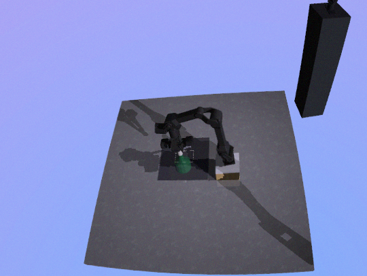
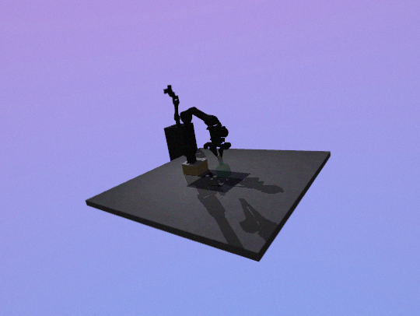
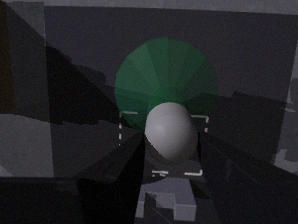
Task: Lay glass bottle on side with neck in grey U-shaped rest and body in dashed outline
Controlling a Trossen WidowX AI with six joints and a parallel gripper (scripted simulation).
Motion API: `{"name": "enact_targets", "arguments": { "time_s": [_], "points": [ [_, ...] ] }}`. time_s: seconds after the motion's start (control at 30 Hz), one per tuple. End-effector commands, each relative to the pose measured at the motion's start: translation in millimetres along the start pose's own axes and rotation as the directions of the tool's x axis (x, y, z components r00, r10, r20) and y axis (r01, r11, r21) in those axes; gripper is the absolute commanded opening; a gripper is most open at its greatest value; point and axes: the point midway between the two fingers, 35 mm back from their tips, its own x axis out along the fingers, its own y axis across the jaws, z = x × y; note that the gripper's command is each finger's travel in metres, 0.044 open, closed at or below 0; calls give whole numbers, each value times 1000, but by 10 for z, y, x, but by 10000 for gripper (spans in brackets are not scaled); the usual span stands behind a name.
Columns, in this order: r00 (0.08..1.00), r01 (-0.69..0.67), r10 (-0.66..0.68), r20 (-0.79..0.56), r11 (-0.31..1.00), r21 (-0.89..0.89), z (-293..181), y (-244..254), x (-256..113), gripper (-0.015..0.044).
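Above the dark mat point(image 1: 202, 173) point(image 2: 239, 177) point(image 3: 75, 30), the green glass bottle point(image 1: 183, 166) point(image 2: 222, 170) point(image 3: 165, 65) hangs neck-up with a slight lean, its broad body below the tool; whether its base touches the mat cannot be told. The tool point(image 1: 180, 151) point(image 2: 219, 155) point(image 3: 170, 139) is closed on the bottle at its pale upper end. The dashed outline point(image 1: 193, 156) point(image 3: 120, 135) lies partly behind the bottle in the overhead view. At the bottom of the wrist view, the grey U-shaped rest point(image 3: 185, 192) shows beyond the outline, on the side away from the body. The mat lies on the tabletop point(image 1: 204, 221) point(image 2: 155, 202) point(image 3: 30, 150). The step in hand is judged to be the lowering and tipping of the bottle; laying down remains to be done. Maintain a steady grip and rotate the wrist slowly so that the neck swings down toward the rest while the body stays over the outline. Align the neck with the opening of the U before the final descent. Keep the fingers clear of the rest's walls, and lower until both neck and body are supported. Open only then, gently, and withdraw straight; early release could let the glass drop or roll.
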Motion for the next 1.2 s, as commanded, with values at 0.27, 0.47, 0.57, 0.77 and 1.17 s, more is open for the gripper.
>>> {"name": "enact_targets", "arguments": {
  "time_s": [0.27,0.47,0.57,0.77,1.17],
  "points": [
    [1000,-1,1,10,1000,-4,-147,0,-34,121],
    [1000,-2,2,26,1000,-10,-186,2,-39,121],
    [999,-2,3,34,1000,-14,-206,3,-42,121],
    [999,-3,4,50,1000,-20,-247,5,-46,121],
    [997,-3,5,82,1000,-31,-330,10,-52,121]
  ]
}}
